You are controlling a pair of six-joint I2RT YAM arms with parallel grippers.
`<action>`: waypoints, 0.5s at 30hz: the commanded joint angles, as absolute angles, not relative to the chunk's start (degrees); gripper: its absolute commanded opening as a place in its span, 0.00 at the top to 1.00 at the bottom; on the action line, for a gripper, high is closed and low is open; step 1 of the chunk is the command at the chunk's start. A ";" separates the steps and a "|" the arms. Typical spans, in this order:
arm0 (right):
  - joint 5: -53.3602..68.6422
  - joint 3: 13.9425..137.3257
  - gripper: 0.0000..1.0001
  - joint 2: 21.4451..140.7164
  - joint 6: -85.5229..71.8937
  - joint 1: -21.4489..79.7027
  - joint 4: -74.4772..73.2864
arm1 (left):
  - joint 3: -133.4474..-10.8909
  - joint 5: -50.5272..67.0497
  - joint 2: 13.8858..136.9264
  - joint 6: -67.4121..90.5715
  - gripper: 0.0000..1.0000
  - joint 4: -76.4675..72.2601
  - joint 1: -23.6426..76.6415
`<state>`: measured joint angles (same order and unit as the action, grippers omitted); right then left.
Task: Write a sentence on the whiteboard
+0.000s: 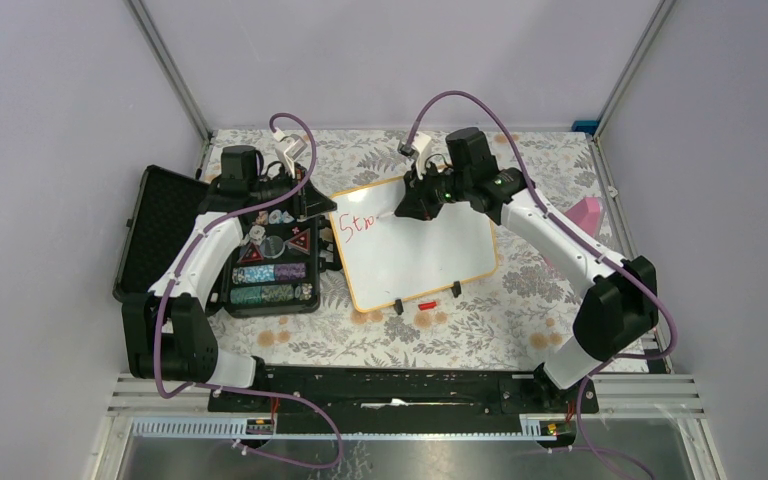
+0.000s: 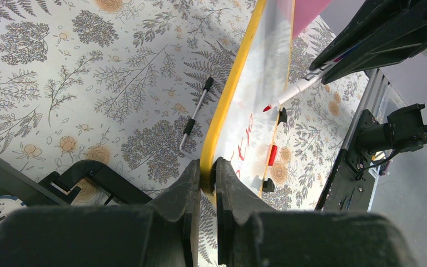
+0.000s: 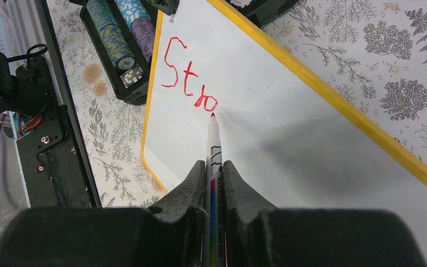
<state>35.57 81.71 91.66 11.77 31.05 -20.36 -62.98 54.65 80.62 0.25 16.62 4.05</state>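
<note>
The left arm (image 1: 198, 252) rises from its base at the near left, bends at the elbow and reaches forward and inward. The left gripper (image 2: 207, 167) has its two fingers pinched tight on the edge of the whiteboard (image 1: 430, 250). The right arm (image 1: 560, 235) folds at its elbow on the near right and stretches inward with the wrist angled down, and the right gripper (image 3: 214, 167) is clamped on a marker (image 3: 213, 136) that sticks out between its fingers.

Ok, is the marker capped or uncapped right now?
Uncapped: the marker shows a bare red tip beside red letters on the whiteboard.
</note>
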 commanded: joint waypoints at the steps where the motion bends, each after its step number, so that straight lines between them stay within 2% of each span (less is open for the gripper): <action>1: 35.73 83.97 1.00 92.44 11.90 30.72 -19.25 | -62.67 53.64 80.06 -2.41 1.00 18.19 5.53; 15: 35.35 84.16 1.00 94.02 11.66 30.76 -18.52 | -62.40 53.50 80.09 -2.59 1.00 18.15 5.54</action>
